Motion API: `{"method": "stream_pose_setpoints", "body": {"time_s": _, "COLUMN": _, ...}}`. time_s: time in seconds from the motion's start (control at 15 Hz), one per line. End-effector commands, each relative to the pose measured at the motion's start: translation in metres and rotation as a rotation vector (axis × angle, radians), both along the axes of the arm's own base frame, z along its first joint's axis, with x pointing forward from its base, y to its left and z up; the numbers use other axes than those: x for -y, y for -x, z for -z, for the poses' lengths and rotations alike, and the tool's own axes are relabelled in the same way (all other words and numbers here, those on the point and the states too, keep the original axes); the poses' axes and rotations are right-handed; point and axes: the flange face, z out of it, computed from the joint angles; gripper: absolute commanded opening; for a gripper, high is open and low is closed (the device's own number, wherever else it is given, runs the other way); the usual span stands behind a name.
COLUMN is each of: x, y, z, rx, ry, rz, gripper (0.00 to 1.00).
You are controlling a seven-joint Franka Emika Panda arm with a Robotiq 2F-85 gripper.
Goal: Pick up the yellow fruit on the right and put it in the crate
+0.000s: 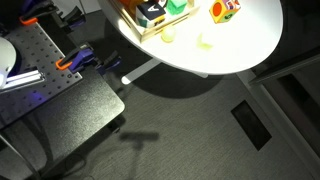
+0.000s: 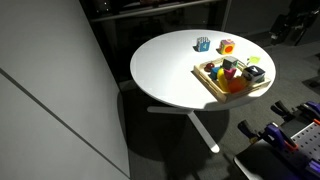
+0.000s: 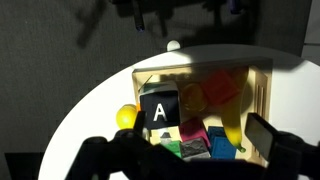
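The crate point(image 1: 150, 22) stands on the white round table and holds several coloured toys; it also shows in an exterior view point(image 2: 232, 78) and in the wrist view point(image 3: 262, 85). A small roundish pale yellow fruit point(image 1: 168, 35) lies on the table against the crate's side; in the wrist view point(image 3: 126, 116) it sits just outside the crate's left wall. A flatter, greener-yellow fruit point(image 1: 206, 41) lies farther off. My gripper point(image 3: 199, 126) is open and empty, high above the crate. It does not show in either exterior view.
An orange-and-red toy block point(image 1: 225, 10) stands near the crate, also in an exterior view point(image 2: 226, 46), with a small blue object point(image 2: 203, 44) beside it. A black block marked A point(image 3: 160, 110) lies in the crate. The table edge point(image 1: 200, 70) drops to dark floor.
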Motion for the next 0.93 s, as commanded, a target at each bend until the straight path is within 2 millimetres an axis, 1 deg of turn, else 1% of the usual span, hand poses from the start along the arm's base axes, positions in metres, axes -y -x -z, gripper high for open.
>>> {"method": "stream_pose_setpoints", "body": {"time_s": 0.0, "x": 0.000, "y": 0.000, "z": 0.000, "rx": 0.000, "ry": 0.000, "rz": 0.000, "gripper": 1.00}}
{"method": "stream_pose_setpoints", "body": {"time_s": 0.27, "x": 0.012, "y": -0.008, "z": 0.007, "rx": 0.001, "ry": -0.005, "rz": 0.030, "gripper": 1.00}}
{"method": "stream_pose_setpoints", "body": {"time_s": 0.87, "x": 0.054, "y": -0.028, "z": 0.049, "rx": 0.049, "ry": 0.015, "rz": 0.112, "gripper": 1.00}}
